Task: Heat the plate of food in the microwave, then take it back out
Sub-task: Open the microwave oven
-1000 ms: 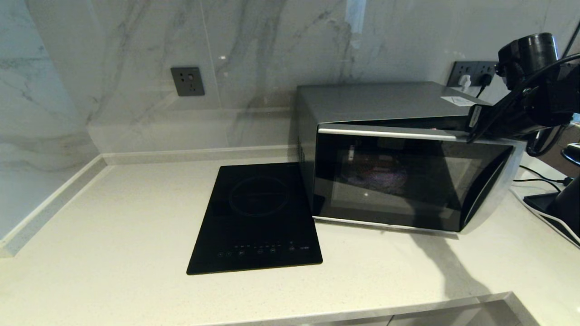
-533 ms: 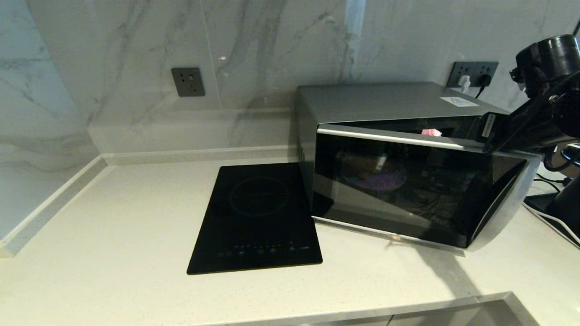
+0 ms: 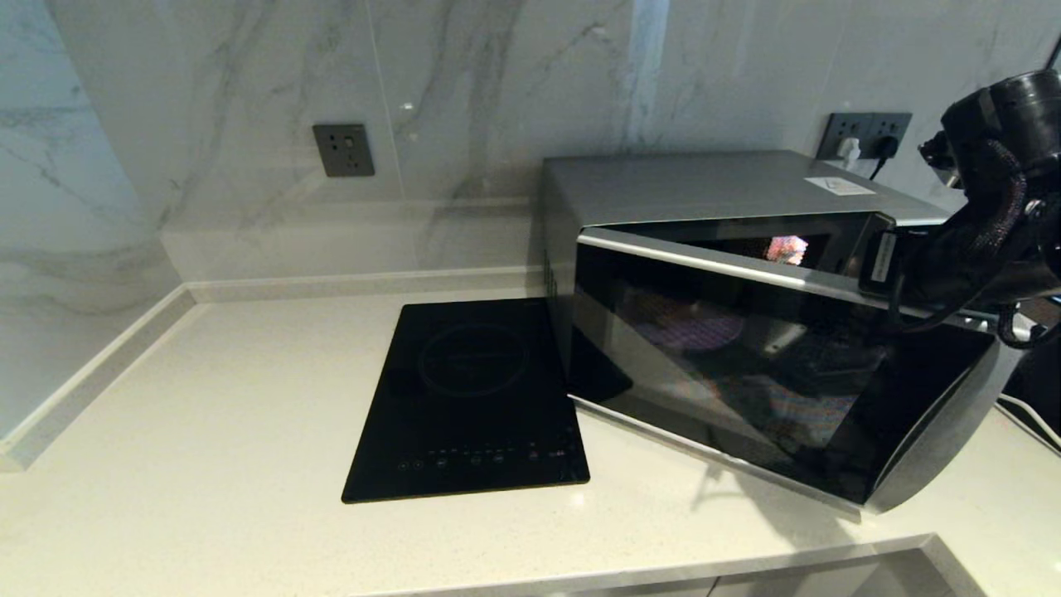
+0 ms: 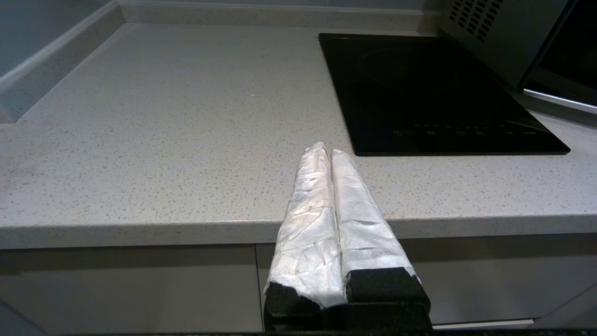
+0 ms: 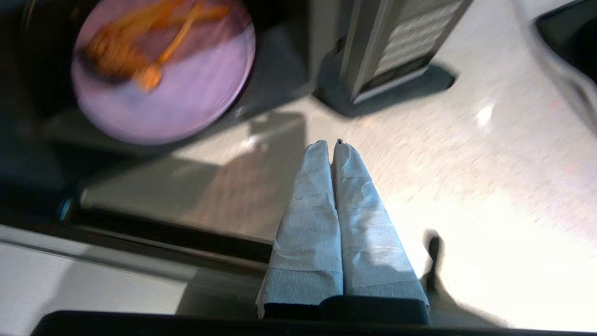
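The silver-grey microwave (image 3: 704, 186) stands at the back right of the counter, its dark glass door (image 3: 787, 390) swung partly open on its left hinge. The plate of food (image 3: 692, 332) shows dimly through the glass; the right wrist view shows the plate of food (image 5: 163, 70) plainly, lavender with a brown piece and orange fries, inside the cavity. My right arm (image 3: 953, 265) reaches behind the door's free right edge. My right gripper (image 5: 329, 142) is shut and empty, just inside the door above the counter. My left gripper (image 4: 326, 149) is shut and parked before the counter's front edge.
A flat black hob (image 3: 472, 398) lies left of the microwave, which stands beside the hob (image 4: 433, 88) in the left wrist view too. Wall sockets (image 3: 342, 149) and plugged sockets (image 3: 866, 133) sit on the marble wall. Cables and a black object (image 3: 1032, 390) lie at far right.
The microwave door has swung further open towards me. My right arm has moved with its free edge, staying level. The left arm has not moved.
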{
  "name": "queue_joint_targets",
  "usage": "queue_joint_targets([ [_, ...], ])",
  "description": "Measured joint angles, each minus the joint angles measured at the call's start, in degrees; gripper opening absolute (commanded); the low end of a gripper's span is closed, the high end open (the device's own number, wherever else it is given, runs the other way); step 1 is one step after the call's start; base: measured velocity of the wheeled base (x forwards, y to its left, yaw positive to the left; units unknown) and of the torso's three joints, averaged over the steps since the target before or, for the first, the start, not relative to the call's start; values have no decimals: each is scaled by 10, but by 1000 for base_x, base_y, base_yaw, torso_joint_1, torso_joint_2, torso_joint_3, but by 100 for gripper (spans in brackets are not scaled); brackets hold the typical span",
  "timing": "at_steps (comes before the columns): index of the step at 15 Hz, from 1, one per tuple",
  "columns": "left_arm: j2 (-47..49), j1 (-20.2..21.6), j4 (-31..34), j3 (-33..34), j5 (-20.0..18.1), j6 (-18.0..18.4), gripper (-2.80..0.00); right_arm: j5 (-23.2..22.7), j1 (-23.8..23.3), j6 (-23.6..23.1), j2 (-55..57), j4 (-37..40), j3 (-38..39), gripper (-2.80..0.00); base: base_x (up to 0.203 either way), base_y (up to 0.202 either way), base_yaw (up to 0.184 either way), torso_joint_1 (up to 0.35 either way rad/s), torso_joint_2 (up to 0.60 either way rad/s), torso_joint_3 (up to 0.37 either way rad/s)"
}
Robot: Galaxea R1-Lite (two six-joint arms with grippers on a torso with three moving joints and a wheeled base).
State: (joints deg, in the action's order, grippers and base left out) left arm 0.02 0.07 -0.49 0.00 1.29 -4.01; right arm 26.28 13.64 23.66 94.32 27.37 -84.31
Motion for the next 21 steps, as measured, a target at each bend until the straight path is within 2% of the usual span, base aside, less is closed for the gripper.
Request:
queue_joint_targets([
  [5,0,0,0,0,0,0,-280,29,48,17,-38,-2,53,-280,0,0,0,0,0,0],
  [9,0,0,0,0,0,0,-280,59,109,34,-68,1,89,-280,0,0,0,0,0,0],
  [12,0,0,0,0,0,0,-280,75,141,35,-91,18,94,-280,0,0,0,0,0,0],
  [17,0,0,0,0,0,0,-280,84,167,36,-124,46,94,-280,0,0,0,0,0,0],
  [21,0,0,0,0,0,0,-280,100,229,75,-139,78,93,-280,0,0,0,0,0,0],
])
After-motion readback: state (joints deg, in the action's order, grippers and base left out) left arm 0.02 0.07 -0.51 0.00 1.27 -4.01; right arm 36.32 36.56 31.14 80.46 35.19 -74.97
